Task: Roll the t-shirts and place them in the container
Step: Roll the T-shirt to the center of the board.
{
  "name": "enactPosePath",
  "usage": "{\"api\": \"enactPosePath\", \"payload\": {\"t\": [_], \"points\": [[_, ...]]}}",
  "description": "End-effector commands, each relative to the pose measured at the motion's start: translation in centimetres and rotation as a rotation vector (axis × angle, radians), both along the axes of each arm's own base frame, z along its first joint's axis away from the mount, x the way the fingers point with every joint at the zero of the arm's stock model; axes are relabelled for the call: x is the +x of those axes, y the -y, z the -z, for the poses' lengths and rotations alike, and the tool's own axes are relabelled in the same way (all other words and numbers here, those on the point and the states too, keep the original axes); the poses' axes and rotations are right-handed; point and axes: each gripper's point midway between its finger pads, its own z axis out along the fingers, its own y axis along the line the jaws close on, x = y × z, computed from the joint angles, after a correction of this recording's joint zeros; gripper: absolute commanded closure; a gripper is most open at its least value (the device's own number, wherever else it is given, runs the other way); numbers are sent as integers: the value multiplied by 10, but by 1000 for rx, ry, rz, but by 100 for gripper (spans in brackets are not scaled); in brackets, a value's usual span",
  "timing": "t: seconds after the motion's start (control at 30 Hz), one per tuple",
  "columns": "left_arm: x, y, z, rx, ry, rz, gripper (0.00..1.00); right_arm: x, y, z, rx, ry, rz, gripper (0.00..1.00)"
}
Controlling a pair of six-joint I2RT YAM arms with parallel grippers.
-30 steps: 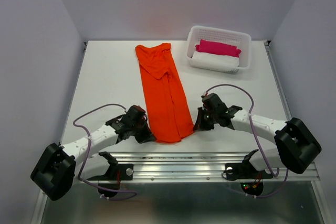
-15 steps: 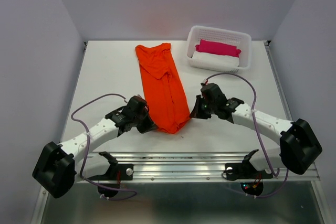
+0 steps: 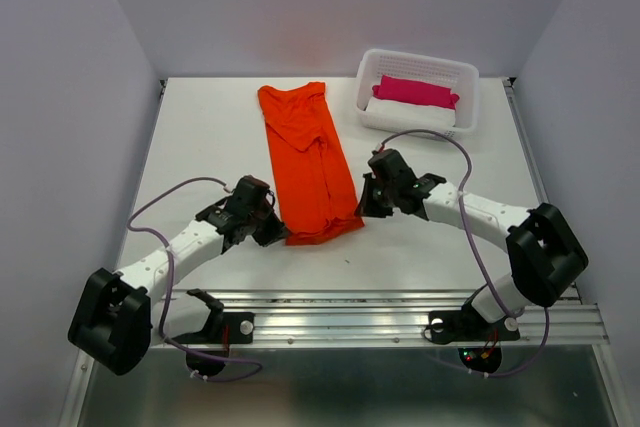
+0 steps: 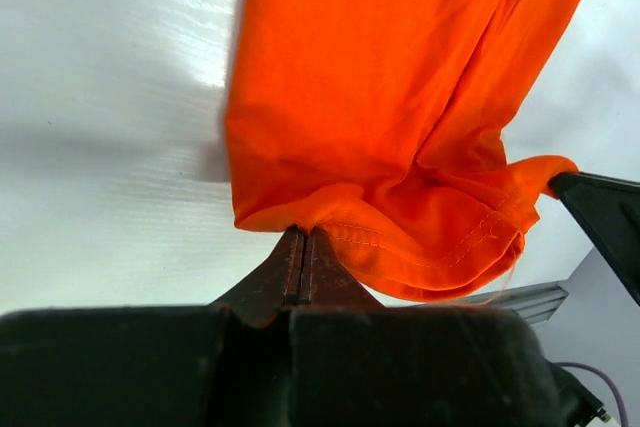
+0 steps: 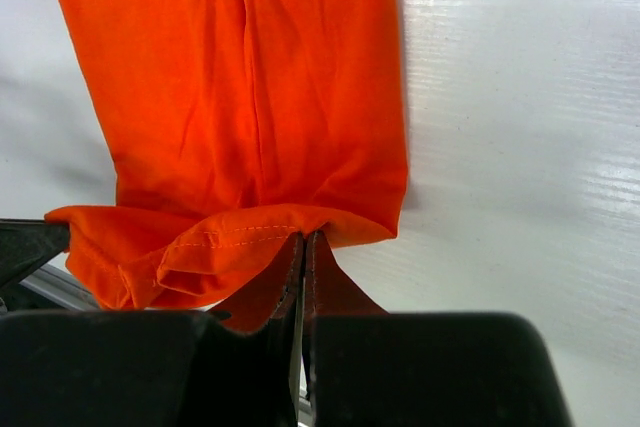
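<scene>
An orange-red t-shirt [image 3: 308, 162] lies folded into a long strip down the middle of the white table, neck end far from the arms. Its near hem is lifted and curled back over itself. My left gripper [image 3: 278, 235] is shut on the hem's left corner, and the left wrist view shows the fingertips pinching the stitched edge [image 4: 303, 234]. My right gripper [image 3: 362, 209] is shut on the right corner, its jaws closed on the hem [image 5: 303, 237]. The doubled hem sags between the two grips [image 4: 440, 237].
A white slatted basket [image 3: 468, 97] stands at the back right, holding a magenta-pink bundle [image 3: 415, 91] on a white bundle [image 3: 405, 117]. A metal rail [image 3: 400, 307] runs along the table's near edge. White walls enclose the table on three sides.
Both grippers have moved away from the bases with the hem held. The shirt's near end has folded over, so the strip looks shorter.
</scene>
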Motion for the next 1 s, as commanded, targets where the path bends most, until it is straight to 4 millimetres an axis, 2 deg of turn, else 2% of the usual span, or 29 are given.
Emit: {"api": "enactPosePath", "payload": {"t": [0.0,0.43,0.83,0.97], "points": [[20,-1,-11,-8,48,-24,100,19,-10,-16,3,59,-6,99],[46,-16,-5,57,47,-22,100,41,-12,-6,-57,75,38,99],[67,-18,10,104,29,25,100,54,-18,7,-90,64,49,99],[75,-21,9,123,42,17,100,58,-16,10,-104,69,62,99]]}}
